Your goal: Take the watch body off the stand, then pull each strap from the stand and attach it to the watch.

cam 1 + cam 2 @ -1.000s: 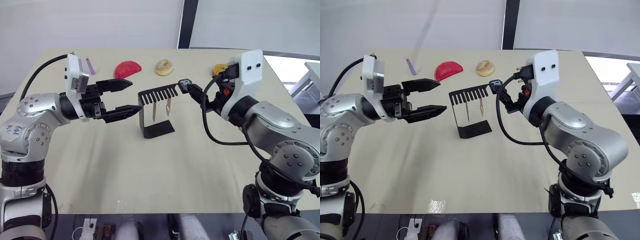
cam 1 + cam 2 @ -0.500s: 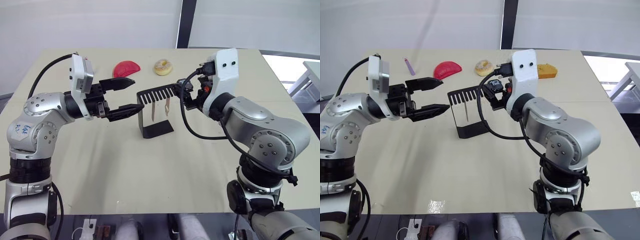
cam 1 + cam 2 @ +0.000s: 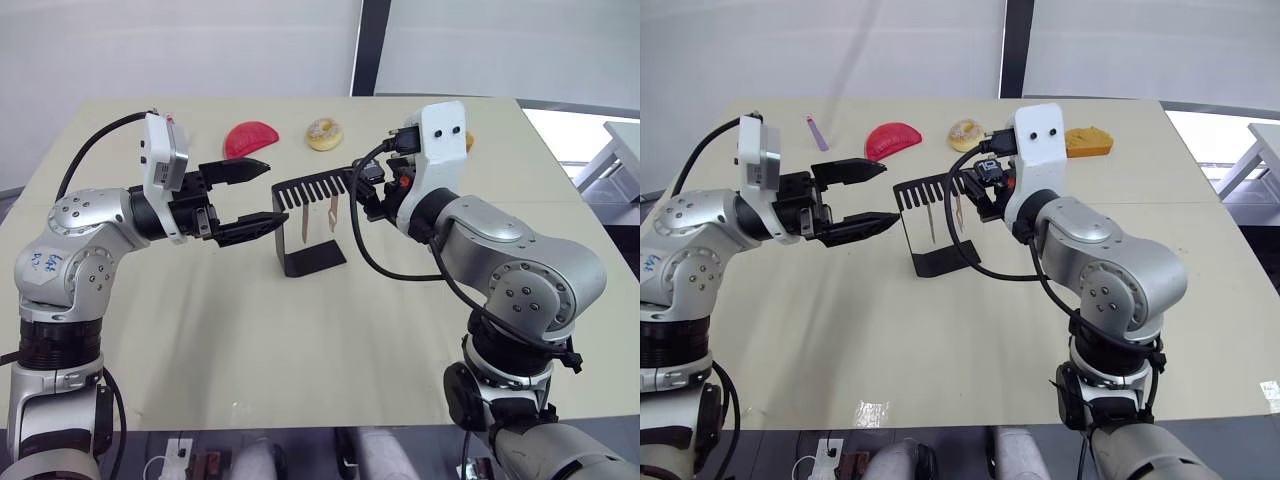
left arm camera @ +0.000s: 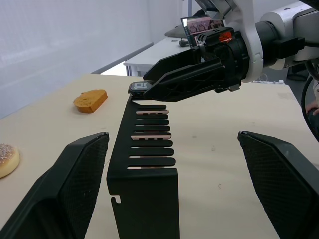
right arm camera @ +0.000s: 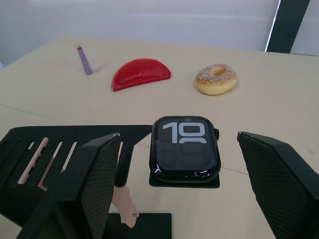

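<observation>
Watch body (image 5: pixel 185 148) still parked on the end of the stand (image 3: pixel 312 222) top arm, sitting right between the right claw (image 5: pixel 185 189) fingers, which are spread wide on either side and not touching it. Left claw (image 3: pixel 257 192) hovering just beside the other end of the stand's comb, fingers also apart, gripping nothing. Two pale straps (image 3: pixel 319 217) hanging down from the slots.

Right wrist view gives the clear look: screen face-up showing "10", plus a strap tip dangling below the arm. From the head views the watch is visible between the right claw's fingers. Left wrist view looks down the slotted arm, with strap ends poking through two slots and the right claw closing over the far end.

Compared to a second ago, right arm pushed in toward the stand; back then it sat further out to the side. Left arm barely shifted. Red half-round thing (image 3: pixel 247 138), donut (image 3: pixel 325 133) and purple stick (image 3: pixel 817 132) at the back of the surface (image 3: pixel 300 350).
</observation>
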